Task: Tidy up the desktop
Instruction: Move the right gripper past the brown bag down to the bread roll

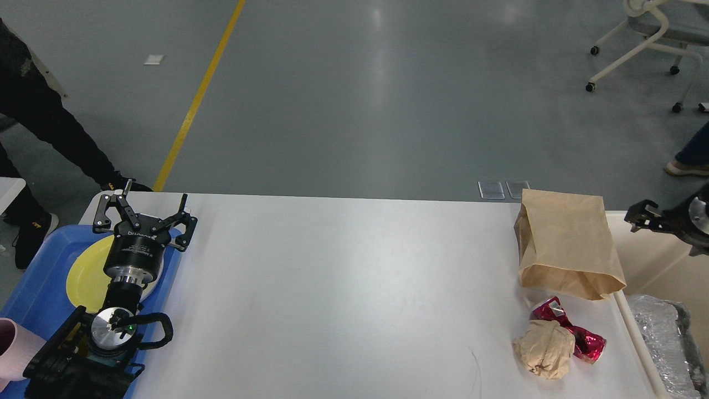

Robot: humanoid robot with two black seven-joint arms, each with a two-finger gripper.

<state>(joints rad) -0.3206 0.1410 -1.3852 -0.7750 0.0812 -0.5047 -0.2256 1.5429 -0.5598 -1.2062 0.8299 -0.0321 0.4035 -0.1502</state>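
left gripper (145, 210) is held wide open, empty, over the blue tray (33, 288); right gripper (637, 216) cannot be read; litter right of the tray on the desktop (343, 288) likely awaits clearing.

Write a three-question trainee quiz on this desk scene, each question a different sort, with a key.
1. True or false: the brown paper bag lies on the desktop near its right edge.
2. Multiple choice: the left claw hangs over A) the crumpled paper ball, B) the blue tray holding a yellow plate, C) the office chair.
3. Fill in: pressed against the crumpled paper ball is a crushed ____ foil wrapper.

Key: 1 true; 2 B; 3 red.
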